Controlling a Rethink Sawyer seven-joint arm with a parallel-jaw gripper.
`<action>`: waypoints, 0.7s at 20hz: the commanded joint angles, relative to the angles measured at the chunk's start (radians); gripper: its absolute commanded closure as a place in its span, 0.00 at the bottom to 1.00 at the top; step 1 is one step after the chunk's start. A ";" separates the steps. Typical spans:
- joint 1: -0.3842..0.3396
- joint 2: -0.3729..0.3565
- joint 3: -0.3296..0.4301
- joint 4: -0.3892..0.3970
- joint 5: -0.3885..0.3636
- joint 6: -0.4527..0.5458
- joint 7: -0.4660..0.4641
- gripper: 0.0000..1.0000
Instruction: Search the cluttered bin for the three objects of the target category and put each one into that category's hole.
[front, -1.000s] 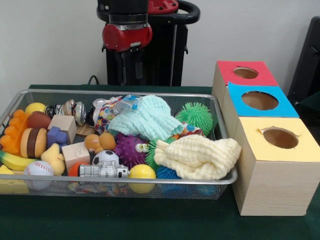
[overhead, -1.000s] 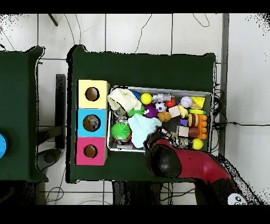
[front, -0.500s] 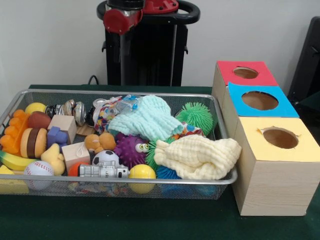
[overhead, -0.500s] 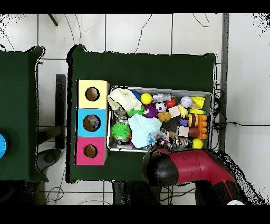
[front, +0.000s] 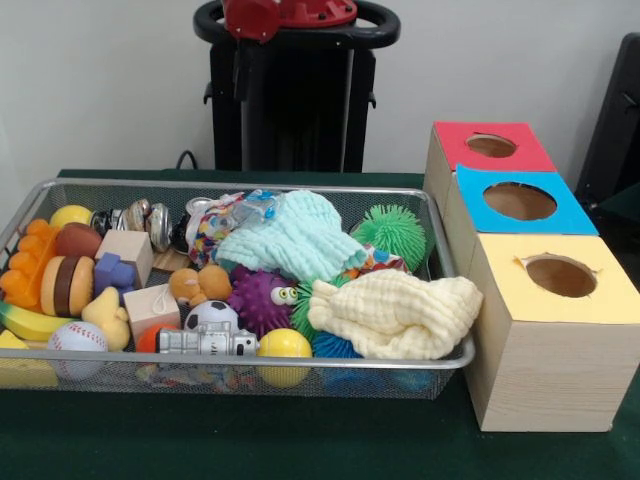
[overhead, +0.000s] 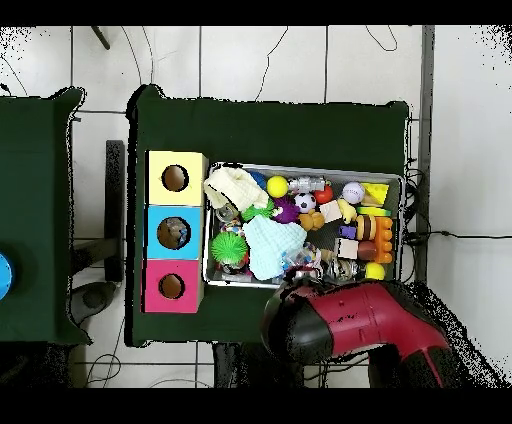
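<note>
While I watch, arm (overhead: 350, 322) raised off wire bin (front: 300, 190) on worktop (front: 250, 440), hand state I cannot tell.

Gripper hidden under arm (overhead: 340, 322).

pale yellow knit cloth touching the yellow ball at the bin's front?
Not touching. Front view: the pale yellow knit cloth lies clear of the smooth yellow ball's right edge, a gap showing.
</note>
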 joint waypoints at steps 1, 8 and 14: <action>-0.064 0.026 0.171 0.097 -0.066 0.049 -0.282 0.00; -0.149 0.086 0.270 0.105 -0.057 0.029 -0.281 0.00; -0.142 0.027 0.287 0.163 -0.157 0.070 -0.273 0.00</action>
